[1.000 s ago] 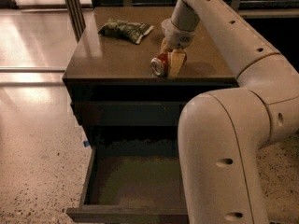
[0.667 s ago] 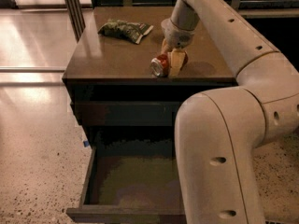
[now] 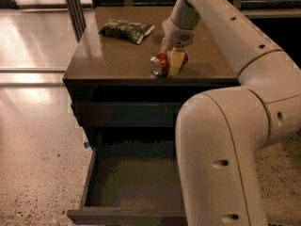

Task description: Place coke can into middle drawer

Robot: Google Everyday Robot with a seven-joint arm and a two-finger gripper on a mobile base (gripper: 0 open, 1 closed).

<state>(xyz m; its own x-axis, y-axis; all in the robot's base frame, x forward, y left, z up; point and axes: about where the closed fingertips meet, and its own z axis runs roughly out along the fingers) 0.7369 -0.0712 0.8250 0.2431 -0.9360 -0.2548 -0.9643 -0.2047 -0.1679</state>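
Note:
The coke can, red with a silver end, lies on its side near the front edge of the dark cabinet top. My gripper reaches down onto it from behind. One pale finger sits against the can's right part and the other is behind it, so the fingers close on the can, which still rests on the top. The middle drawer stands pulled open below, its olive-brown floor bare. My arm hides its right part.
A green snack bag lies at the back left of the cabinet top. My large white arm fills the right side in front of the cabinet. Speckled floor lies to the left.

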